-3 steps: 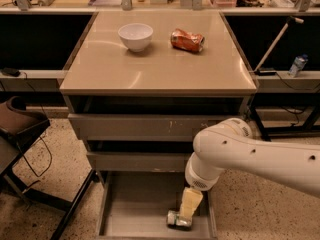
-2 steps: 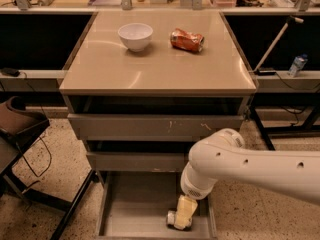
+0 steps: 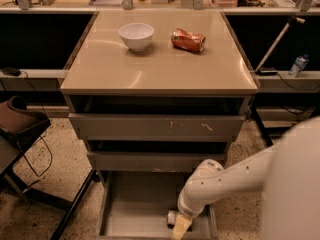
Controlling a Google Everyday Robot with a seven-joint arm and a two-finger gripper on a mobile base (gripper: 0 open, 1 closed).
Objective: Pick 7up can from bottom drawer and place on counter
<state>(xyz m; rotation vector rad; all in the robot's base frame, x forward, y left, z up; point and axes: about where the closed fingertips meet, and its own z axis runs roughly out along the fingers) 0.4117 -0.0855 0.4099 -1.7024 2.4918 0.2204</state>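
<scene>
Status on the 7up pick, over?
Hand low in bottom drawer, at 7up can. Can on drawer floor, not lifted. Counter holds bowl and orange can, far side.

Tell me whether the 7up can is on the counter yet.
No, the 7up can lies in the bottom drawer beside the gripper; the counter holds only a white bowl and an orange can.

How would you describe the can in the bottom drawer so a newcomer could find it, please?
Start at the drawer cabinet with the beige counter; its bottom drawer is pulled open at floor level. Near that drawer's front right, beside the gripper, sits a small can with a silvery end. Unlike the dented orange can by the white bowl, it is down in the drawer.
</scene>
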